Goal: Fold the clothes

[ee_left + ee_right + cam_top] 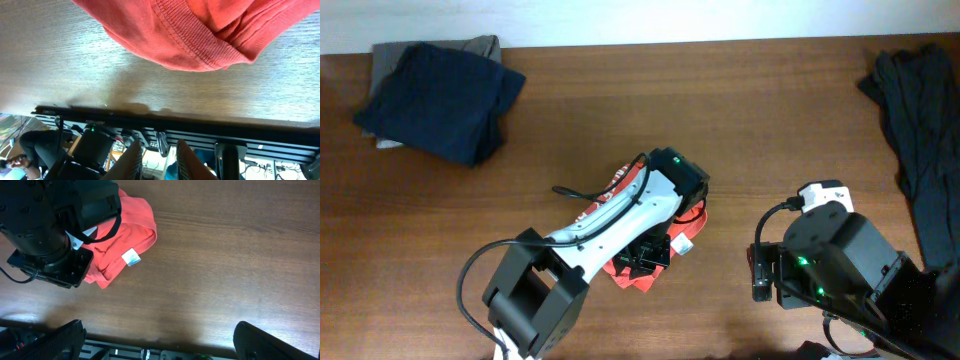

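As L arm (610, 215) hides most of T-shirt (632, 275), L fingers (131, 160) barely parted, R fingers (272, 342) wide.

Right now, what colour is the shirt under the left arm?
The shirt is red-orange, clearest in left wrist view.

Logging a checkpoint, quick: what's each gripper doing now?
Left gripper: slightly open, empty, clear of the shirt.
Right gripper: wide open, empty.
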`<state>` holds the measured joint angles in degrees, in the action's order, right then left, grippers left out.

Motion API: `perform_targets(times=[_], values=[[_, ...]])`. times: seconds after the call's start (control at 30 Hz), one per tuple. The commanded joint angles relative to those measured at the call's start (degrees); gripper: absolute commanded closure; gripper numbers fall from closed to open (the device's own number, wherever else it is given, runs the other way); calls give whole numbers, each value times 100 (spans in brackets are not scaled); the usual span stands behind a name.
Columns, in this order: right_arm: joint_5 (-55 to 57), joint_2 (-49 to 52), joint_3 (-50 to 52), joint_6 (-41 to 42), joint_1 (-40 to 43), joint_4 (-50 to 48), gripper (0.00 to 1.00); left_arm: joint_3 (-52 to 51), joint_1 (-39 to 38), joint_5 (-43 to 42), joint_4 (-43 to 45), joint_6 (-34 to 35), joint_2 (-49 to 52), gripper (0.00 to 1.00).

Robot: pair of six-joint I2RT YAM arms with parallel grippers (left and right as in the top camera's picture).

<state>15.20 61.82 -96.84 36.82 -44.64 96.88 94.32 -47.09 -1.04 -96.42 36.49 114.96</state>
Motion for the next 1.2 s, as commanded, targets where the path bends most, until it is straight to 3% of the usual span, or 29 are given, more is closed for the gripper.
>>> perform_targets(times=[0.0, 0.2, 0.37, 0.4, 0.5, 0.57, 0.7, 0.77, 0.9, 1.07, 1.17], values=[[107, 4, 20, 92, -35, -46, 1, -2, 59, 223, 37, 31, -164, 76], [118, 4, 20, 216, -35, -326, 1, 317, 566, 304, 219, -33, -223, 75], [116, 7, 20, 417, -31, -581, 0, 398, 1508, 345, 612, -452, -247, 67], [116, 37, 20, 420, -31, -654, 5, 398, 1707, 345, 673, -542, -245, 66], [70, 188, 20, 420, -31, -911, 53, 398, 2243, 341, 879, -730, -245, 38], [46, 435, 20, 420, -31, -1093, 79, 398, 2500, 337, 1019, -907, -243, 26], [-70, 1145, 20, 420, -31, -1366, 96, 398, 2765, 323, 1049, -1049, -243, 21], [-210, 1663, 20, 417, -31, -1541, 96, 396, 2776, 348, 1086, -1123, -243, 28], [-494, 2614, 20, 413, -24, -2000, 96, 247, 2774, 354, 1373, -1370, -243, 67], [-1182, 3381, 20, 389, 376, -2398, 96, -133, 2793, 361, 1497, -1370, -236, 71], [-1661, 3764, 20, 177, 782, -2667, 96, -428, 2793, 210, 1797, -1456, -236, 82]])
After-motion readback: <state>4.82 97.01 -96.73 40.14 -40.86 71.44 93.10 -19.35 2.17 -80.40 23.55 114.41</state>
